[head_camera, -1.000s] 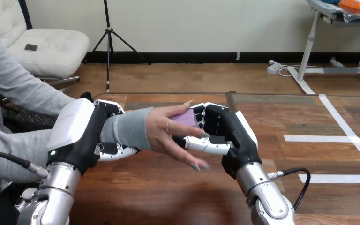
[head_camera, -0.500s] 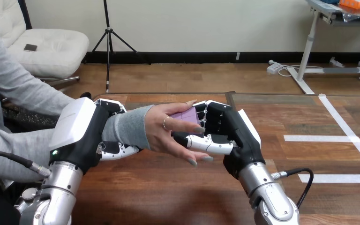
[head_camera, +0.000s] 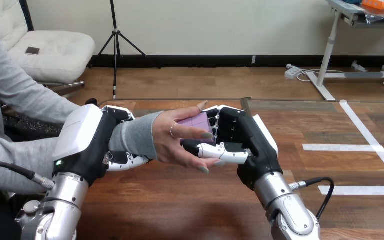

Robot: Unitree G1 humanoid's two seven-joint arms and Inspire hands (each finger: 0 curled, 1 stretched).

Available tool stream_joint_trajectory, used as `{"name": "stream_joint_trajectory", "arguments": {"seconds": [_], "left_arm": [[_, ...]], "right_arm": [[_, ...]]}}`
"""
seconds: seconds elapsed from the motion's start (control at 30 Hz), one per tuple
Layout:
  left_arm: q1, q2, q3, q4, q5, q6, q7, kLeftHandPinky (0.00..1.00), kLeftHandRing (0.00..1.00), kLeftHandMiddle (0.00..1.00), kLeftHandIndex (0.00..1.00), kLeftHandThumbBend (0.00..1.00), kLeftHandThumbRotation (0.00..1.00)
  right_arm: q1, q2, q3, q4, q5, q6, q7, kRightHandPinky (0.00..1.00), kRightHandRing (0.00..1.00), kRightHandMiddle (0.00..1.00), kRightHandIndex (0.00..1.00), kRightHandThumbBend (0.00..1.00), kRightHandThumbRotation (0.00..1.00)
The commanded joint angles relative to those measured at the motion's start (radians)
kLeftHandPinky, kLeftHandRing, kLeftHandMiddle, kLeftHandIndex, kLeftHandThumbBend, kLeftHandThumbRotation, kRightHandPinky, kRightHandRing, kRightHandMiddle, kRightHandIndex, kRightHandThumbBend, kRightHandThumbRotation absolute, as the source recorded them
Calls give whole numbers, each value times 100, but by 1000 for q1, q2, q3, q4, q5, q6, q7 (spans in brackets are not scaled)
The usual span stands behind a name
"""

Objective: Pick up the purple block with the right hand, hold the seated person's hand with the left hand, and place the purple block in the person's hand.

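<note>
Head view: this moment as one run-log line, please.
left hand: curled round person's wrist | right hand: pinching purple block | person's hand: also on purple block | stage: handover, block not released

Looked like a robotics lab: wooden table (head_camera: pixel 180 205) marked with white tape lines (head_camera: pixel 351 147), silver robot arms (head_camera: pixel 286 212), person (head_camera: pixel 15 95) seated alongside.

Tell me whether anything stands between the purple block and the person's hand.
Nothing visible does. The purple block sits against the person's hand, the right hand curled round it from the view's right. The left hand grips the person's wrist.
</note>
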Motion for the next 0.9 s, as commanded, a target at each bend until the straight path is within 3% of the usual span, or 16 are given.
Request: {"name": "stream_joint_trajectory", "arguments": {"seconds": [0.0,0.53,0.73,0.87], "left_arm": [[-107,-25,-13,-42,-30,-47,30,15,21,29,33,62,0],[-103,-20,-10,-44,-41,-56,23,15,21,29,33,63,0],[-93,-16,-4,-61,-87,-40,-33,16,22,31,34,65,0],[-86,-1,-7,-84,-84,-13,-69,23,30,37,40,69,2]], "right_arm": [[-30,10,16,-83,16,0,16,31,35,41,43,88,0],[-29,-18,13,-95,9,62,44,33,38,43,45,86,0],[-28,-27,10,-108,2,90,45,36,41,46,49,87,0],[-28,-29,6,-119,12,122,50,40,45,50,52,88,4]]}}
